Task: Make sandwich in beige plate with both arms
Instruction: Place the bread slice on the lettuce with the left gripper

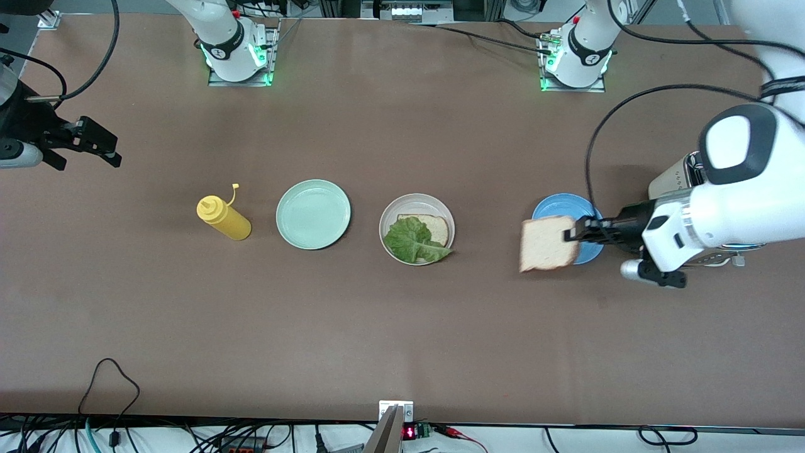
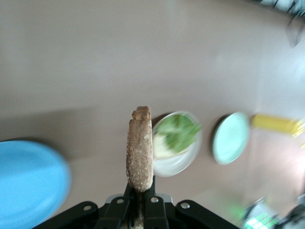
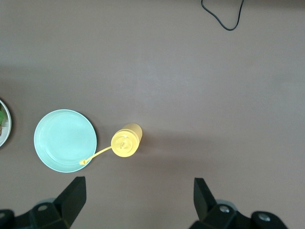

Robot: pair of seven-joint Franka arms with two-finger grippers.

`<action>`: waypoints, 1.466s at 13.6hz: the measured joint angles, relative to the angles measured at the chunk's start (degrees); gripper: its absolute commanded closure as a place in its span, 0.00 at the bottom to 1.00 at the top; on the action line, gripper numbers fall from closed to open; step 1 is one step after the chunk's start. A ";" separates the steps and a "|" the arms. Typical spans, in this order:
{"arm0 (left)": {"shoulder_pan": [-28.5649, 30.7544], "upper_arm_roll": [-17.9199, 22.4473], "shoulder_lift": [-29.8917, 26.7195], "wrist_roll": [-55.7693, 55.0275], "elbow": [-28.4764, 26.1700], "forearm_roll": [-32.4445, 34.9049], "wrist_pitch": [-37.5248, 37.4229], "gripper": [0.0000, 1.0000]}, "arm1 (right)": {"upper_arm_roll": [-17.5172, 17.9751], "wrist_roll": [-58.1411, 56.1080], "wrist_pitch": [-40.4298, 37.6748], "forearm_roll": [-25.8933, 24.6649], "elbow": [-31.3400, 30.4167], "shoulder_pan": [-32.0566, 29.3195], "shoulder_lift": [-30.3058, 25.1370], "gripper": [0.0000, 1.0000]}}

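The beige plate (image 1: 417,204) sits mid-table with one toast slice (image 1: 436,226) and a ruffled green lettuce leaf (image 1: 415,240) on it. It also shows in the left wrist view (image 2: 181,162). My left gripper (image 1: 575,233) is shut on a second toast slice (image 1: 548,243), held by its edge in the air over the blue plate's rim. In the left wrist view the slice (image 2: 139,150) stands edge-on between the fingers (image 2: 120,207). My right gripper (image 1: 100,146) is open and empty, waiting in the air at the right arm's end of the table.
A blue plate (image 1: 569,207) lies under the held toast, toward the left arm's end. A mint-green plate (image 1: 313,214) and a yellow squeeze bottle (image 1: 223,218) sit toward the right arm's end; both show in the right wrist view, plate (image 3: 64,140) and bottle (image 3: 126,140).
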 measured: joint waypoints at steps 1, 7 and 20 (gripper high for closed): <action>-1.55 -0.05 0.44 -1.79 -1.89 -3.41 5.34 0.99 | -0.13 0.00 -0.02 0.00 0.02 0.00 0.01 0.00; -13.99 -0.46 1.98 -4.62 -16.22 -23.79 37.00 0.97 | -0.27 0.00 -0.28 -0.02 0.11 0.32 0.02 0.00; -18.59 -1.44 5.47 18.89 -25.51 -41.32 38.46 0.93 | -0.27 0.63 -0.41 -0.82 0.22 0.71 0.02 0.00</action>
